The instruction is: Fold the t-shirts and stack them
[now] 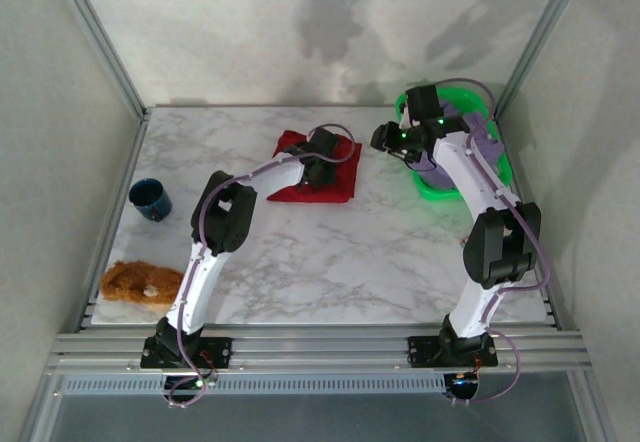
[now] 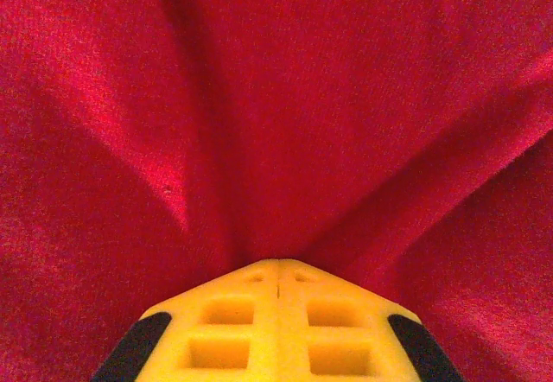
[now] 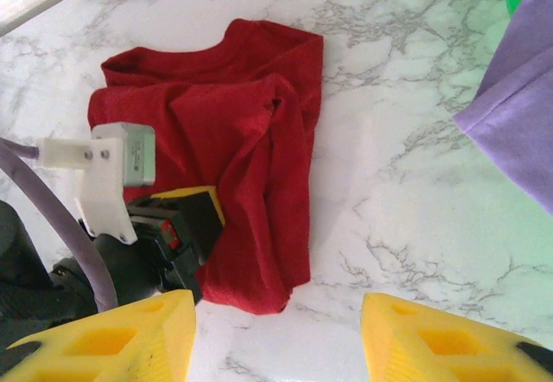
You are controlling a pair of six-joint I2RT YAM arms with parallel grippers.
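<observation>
White marble desk (image 1: pixel 330 262): my left fingers (image 2: pixel 225 330) pinch the red t-shirt (image 1: pixel 322 191), mid-fold I judge; right fingers (image 3: pixel 121 339) spread, empty. Next, I'd carry the fold across.

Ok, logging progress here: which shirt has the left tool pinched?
The red shirt, lying on the table, left tool shut on it; the lavender one sits in the basket.

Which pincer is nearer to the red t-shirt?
Left. The left pincer is shut on the red t-shirt, pinching its cloth. The right pincer hangs open near the green basket, not touching the shirt.
</observation>
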